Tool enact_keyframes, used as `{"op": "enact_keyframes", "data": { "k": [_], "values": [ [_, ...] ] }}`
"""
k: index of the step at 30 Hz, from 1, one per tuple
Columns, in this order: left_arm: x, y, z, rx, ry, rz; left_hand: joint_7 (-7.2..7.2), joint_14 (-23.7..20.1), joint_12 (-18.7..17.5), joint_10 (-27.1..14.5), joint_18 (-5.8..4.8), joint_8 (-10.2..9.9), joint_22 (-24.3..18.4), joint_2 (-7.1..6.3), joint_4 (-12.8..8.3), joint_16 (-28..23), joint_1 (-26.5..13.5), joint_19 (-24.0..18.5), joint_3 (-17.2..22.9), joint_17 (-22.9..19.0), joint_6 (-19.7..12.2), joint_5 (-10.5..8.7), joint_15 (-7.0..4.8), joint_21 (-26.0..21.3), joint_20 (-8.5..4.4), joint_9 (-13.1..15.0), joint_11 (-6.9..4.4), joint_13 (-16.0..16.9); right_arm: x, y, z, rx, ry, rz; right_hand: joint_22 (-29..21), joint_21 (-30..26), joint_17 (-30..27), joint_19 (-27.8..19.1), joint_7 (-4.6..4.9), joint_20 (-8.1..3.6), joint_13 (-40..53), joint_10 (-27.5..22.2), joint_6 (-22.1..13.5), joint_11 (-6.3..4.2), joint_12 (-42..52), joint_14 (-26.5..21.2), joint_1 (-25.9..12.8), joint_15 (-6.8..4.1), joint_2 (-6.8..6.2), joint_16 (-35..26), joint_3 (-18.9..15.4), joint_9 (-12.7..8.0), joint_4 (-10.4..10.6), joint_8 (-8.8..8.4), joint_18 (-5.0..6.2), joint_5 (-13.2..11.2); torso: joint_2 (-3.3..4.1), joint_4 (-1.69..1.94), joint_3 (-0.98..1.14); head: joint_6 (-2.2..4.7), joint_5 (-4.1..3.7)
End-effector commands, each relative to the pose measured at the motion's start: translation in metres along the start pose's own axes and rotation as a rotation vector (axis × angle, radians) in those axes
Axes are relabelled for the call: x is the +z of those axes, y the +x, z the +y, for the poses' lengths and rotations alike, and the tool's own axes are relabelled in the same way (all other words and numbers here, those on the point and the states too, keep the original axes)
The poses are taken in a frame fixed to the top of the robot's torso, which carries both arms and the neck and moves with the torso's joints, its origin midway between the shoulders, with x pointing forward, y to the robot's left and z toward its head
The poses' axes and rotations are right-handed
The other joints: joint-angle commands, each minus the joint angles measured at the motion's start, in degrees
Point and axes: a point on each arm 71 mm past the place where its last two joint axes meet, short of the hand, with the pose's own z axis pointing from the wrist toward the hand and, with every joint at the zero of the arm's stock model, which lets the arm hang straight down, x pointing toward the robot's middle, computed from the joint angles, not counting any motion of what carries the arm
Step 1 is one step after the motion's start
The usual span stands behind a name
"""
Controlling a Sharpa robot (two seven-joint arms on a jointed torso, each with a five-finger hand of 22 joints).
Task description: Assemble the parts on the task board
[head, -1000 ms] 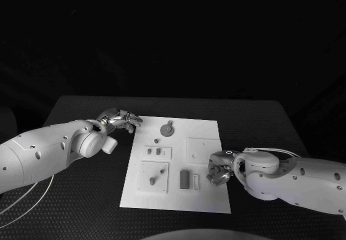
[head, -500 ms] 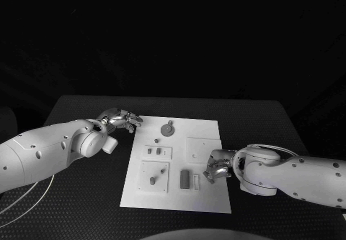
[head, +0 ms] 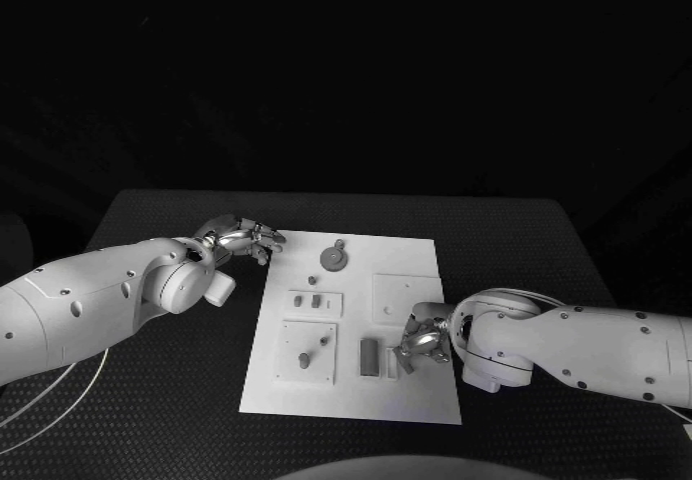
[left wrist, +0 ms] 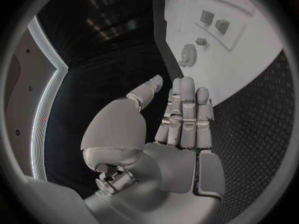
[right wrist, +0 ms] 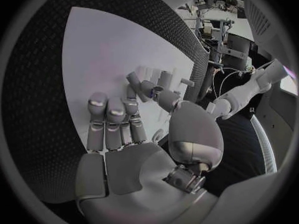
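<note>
Against the frame of a second ago: right silver many-fingered hand (head: 421,345) moved leftward over the white rectangular task board (head: 411,400), now just beside the dark upright rectangular part (head: 371,358) near the board's near edge. Fingers curled, a small dark part held between thumb and forefinger, as the right wrist view shows (right wrist: 115,129). Left silver hand (head: 242,238) unchanged at the board's far left corner, over black table (head: 159,400); fingers straight and side by side, thumb apart, empty (left wrist: 184,117). Round gear-like part (head: 335,259) unmoved on the far portion; two small parts (head: 307,300) at mid-board, two small parts (head: 306,359) on the near-left square plate. Board edges square to table. Open black table on all sides of the board, widest toward the left and right.
</note>
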Motion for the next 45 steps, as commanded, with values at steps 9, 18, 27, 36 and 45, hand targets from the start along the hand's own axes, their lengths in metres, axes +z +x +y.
{"op": "enact_keyframes", "data": {
  "k": [9, 18, 27, 36, 45],
  "values": [
    [0.0, 0.003, -0.002, 0.0, 0.006, 0.015, -0.06, 0.3, -0.3, -0.4, -0.52, 0.2, 0.1, -0.15, 0.2, -0.4, -0.3, 0.4, 0.0, 0.1, -0.4, 0.36, 0.17, -0.3, -2.22, -0.1, 0.02, 0.1, 0.005, 0.007, 0.005, 0.02, 0.01, 0.034, -0.4, 0.3, 0.3, 0.1, 0.19, -0.02, 0.5, 0.3, 0.3, -0.01, -0.5, 0.1, -1.4, 0.0, -0.53, -0.4, -0.7, -0.2, 0.9, 0.49, 1.75, -2.4, 0.01, 0.06, 0.01, -0.07, 0.11],
    [0.0, 0.002, -0.002, 0.0, 0.005, 0.015, -0.05, 0.3, -0.3, -0.4, -0.52, 0.2, 0.1, -0.17, 0.2, -0.4, -0.3, 0.4, 0.0, 0.1, -0.4, 0.39, 0.17, -0.3, -2.22, -0.1, 0.03, 0.1, 0.007, 0.009, 0.005, 0.017, 0.014, 0.039, -0.6, 0.4, 0.5, -0.1, 0.19, -0.04, 1.0, 0.2, 0.3, 0.0, -0.7, 0.0, -2.8, -0.02, -1.5, -0.6, -1.0, -0.7, 3.1, 0.52, 1.75, -5.7, 0.01, 0.04, 0.06, -0.12, 0.2],
    [0.0, 0.003, -0.002, 0.0, 0.004, 0.018, -0.05, 0.3, -0.3, -0.4, -0.52, 0.2, 0.1, -0.17, 0.2, -0.4, -0.3, 0.4, 0.0, 0.1, -0.4, 0.41, 0.18, -0.3, -2.21, -0.1, 0.03, 0.1, 0.007, 0.013, 0.007, 0.015, 0.002, 0.071, -0.8, 0.6, 0.7, -0.2, 0.16, -0.1, 1.4, 0.2, 0.4, -0.05, -0.9, 0.0, -4.6, -0.01, -2.77, -0.7, -0.8, -1.1, 5.0, 0.61, 1.75, -7.8, 0.03, -0.01, 0.1, -0.21, 0.26],
    [0.0, 0.003, -0.002, 0.0, 0.003, 0.02, -0.05, 0.2, -0.3, -0.4, -0.52, 0.2, 0.2, -0.17, 0.2, -0.4, -0.3, 0.4, 0.0, 0.1, -0.4, 0.42, 0.18, -0.3, -2.21, -0.1, 0.04, 0.1, 0.007, 0.016, 0.01, 0.027, -0.01, 0.091, -0.8, 0.6, 0.8, -0.3, 0.1, -0.11, 1.6, 0.2, 0.5, -0.1, -0.9, 0.0, -5.1, -0.02, -2.97, -0.7, -0.8, -1.2, 5.7, 0.72, 1.75, -8.9, 0.01, 0.03, 0.09, -0.32, 0.32],
    [0.0, 0.003, -0.001, 0.001, 0.002, 0.021, -0.05, 0.2, -0.3, -0.5, -0.53, 0.3, 0.2, -0.18, 0.2, -0.5, -0.3, 0.4, 0.0, 0.1, -0.4, 0.44, 0.19, -0.3, -2.2, -0.1, 0.04, 0.1, 0.006, 0.019, 0.011, 0.017, -0.024, 0.128, -0.8, 0.7, 0.8, -0.4, 0.04, -0.14, 1.7, 0.2, 0.7, -0.16, -1.0, 0.0, -5.3, -0.02, -2.52, -0.7, -0.7, -1.2, 5.9, 0.83, 1.75, -9.2, 0.0, 0.02, 0.05, -0.49, 0.32]
  ]
}}
